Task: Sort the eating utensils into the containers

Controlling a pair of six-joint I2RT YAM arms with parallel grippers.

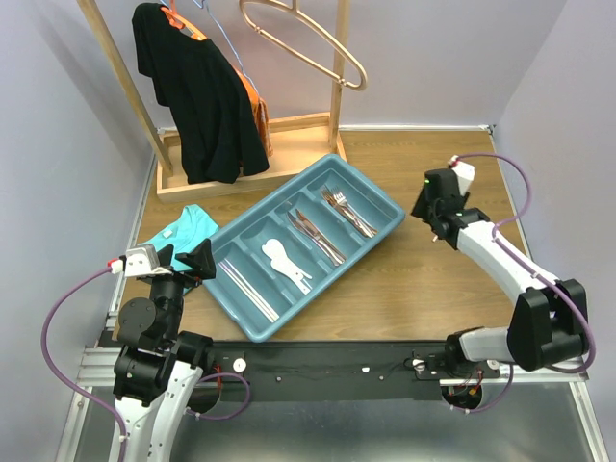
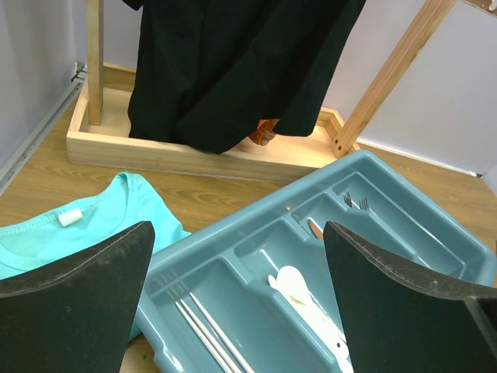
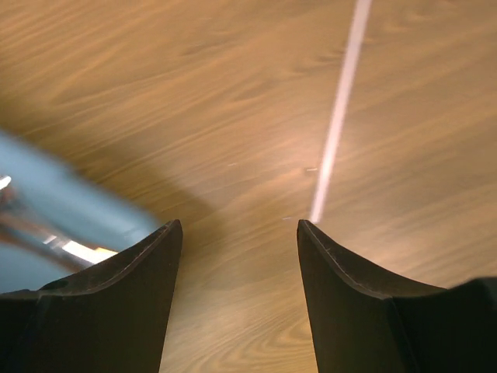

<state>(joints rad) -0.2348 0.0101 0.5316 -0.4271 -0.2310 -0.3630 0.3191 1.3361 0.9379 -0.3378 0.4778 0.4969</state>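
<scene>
The teal-blue tray (image 1: pixel 252 322) lies diagonally mid-table with four long compartments. Chopsticks (image 1: pixel 247 289) lie in the leftmost one, white spoons (image 1: pixel 285 262) in the second, knives (image 1: pixel 315 235) in the third, forks (image 1: pixel 348 211) in the rightmost. The left wrist view shows the tray (image 2: pixel 264 225), chopsticks (image 2: pixel 208 332), spoons (image 2: pixel 299 291) and fork tips (image 2: pixel 356 203). My left gripper (image 1: pixel 190 262) is open and empty just left of the tray's near end. My right gripper (image 1: pixel 430 214) is open and empty over a white chopstick on the wood, right of the tray's far end (image 3: pixel 46 198).
A teal folded cloth (image 1: pixel 178 232) lies left of the tray. A wooden rack (image 1: pixel 252 154) at the back holds a black garment (image 1: pixel 200 96) and large metal hangers (image 1: pixel 306 43). The table's right half is bare wood (image 1: pixel 452 279) except for the chopstick.
</scene>
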